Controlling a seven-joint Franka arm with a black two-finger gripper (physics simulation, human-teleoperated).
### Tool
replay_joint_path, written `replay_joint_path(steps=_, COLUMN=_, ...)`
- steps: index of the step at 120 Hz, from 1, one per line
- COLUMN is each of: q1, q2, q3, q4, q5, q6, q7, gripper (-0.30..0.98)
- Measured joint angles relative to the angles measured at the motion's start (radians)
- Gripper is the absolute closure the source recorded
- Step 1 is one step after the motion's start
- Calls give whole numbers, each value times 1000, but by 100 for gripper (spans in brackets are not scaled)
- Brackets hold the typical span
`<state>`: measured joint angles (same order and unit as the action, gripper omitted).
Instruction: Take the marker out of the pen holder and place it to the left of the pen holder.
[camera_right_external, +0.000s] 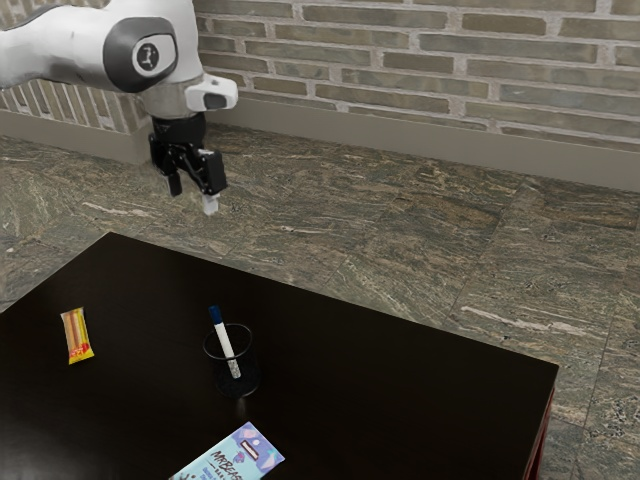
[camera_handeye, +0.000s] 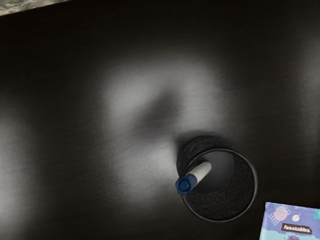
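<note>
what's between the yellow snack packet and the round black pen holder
In the exterior view, bare dark tabletop lies between the packet and the holder.

Open air above marker (camera_handeye: 201, 172); holder rim (camera_handeye: 256, 184) around

White marker (camera_handeye: 196, 175) aslant in seemingly mesh pen holder (camera_handeye: 220, 202)

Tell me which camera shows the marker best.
The exterior view: the marker shows its length side-on, blue cap up, leaning in the holder. The wrist view looks down on the cap, white body foreshortened.
</note>
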<state>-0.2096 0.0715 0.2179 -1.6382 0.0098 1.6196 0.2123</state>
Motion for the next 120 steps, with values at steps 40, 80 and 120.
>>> replay_joint_path(steps=40, q1=30, q2=116, q3=6, q4=-45, q5=-29, q6=172, q7=12, gripper=1)
replay_joint_path(steps=80, q1=40, q2=422, q3=65, q4=-42, q5=-207, q6=401, q7=2, gripper=2)
replay_joint_path(steps=120, q1=41, q2=456, q3=90, q4=-46, q5=-284, q6=466, q7=-35, gripper=2)
